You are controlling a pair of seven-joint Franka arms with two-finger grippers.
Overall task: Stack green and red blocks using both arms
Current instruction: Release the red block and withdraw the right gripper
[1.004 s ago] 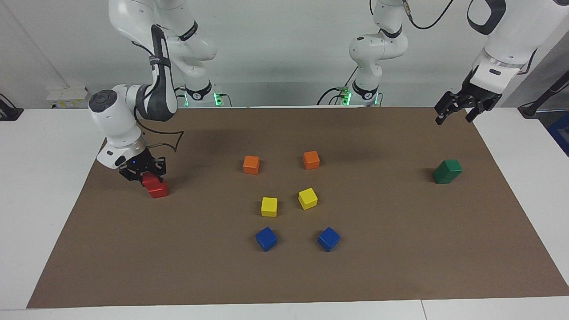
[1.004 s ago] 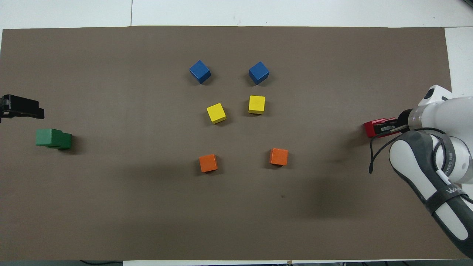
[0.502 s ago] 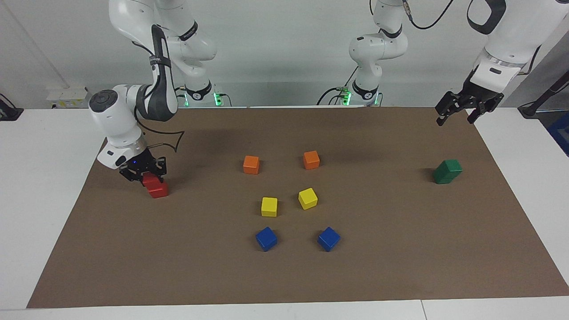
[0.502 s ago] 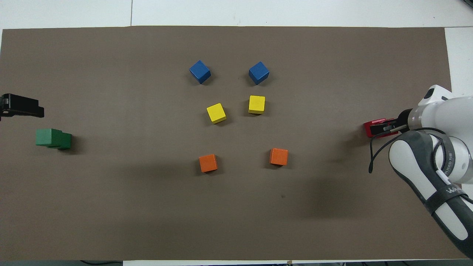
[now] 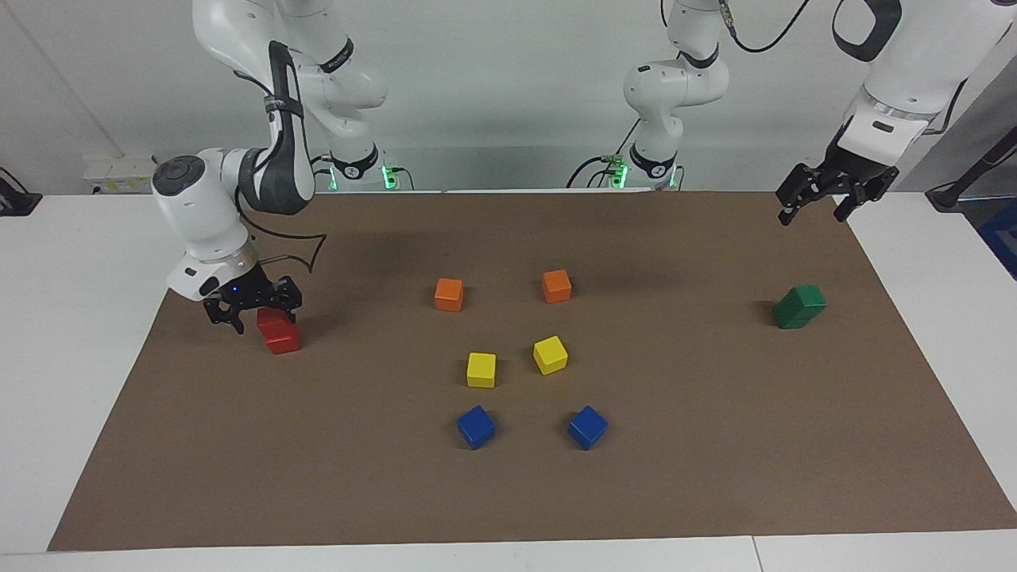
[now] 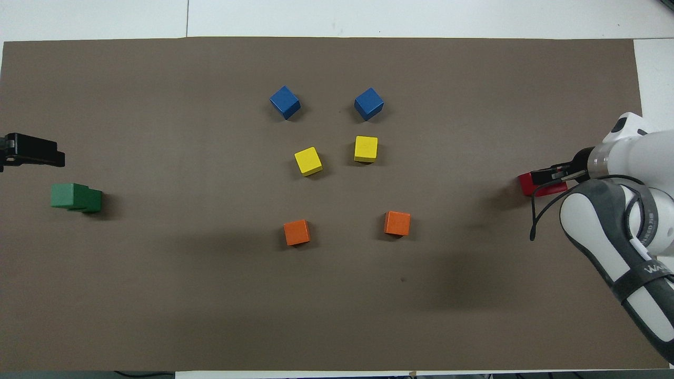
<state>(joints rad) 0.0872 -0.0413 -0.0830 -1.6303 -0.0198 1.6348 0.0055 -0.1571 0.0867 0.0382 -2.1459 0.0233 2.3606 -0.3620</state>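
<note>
The right arm's black two-finger hand (image 5: pixel 253 306) has lifted off the red stack and slid toward its own end of the tabletop since a second ago, its fingers now spread and holding nothing. The left arm's black hand (image 5: pixel 822 193) has stayed put and hangs, fingers also spread, over the brown mat's corner near its base, waiting.

Two bright red plain cubes (image 5: pixel 279 331) stand one on the other at the right arm's end of the brown paper-covered tabletop (image 5: pixel 715 477), at about nine o'clock from the middle of the mat in the facing view. The upper cube sits slightly askew on the lower, just beside the right hand's nearer finger; whether they touch cannot be told. Two dark green plain cubes (image 5: pixel 800 307) are stacked at the left arm's end, at about three o'clock, the top one overhanging and skewed, well below the left hand.

Both stacks look built, so the step in hand appears to be release and retreat. The next move likely calls for the right hand to climb straight up and clear the red pair without nudging the loose top cube.

Untouched in the middle lie two orange cubes (image 5: pixel 449 294), two yellow cubes (image 5: pixel 481 369) and two blue cubes (image 5: pixel 476 427), paired in rows, the orange nearest the robots.
</note>
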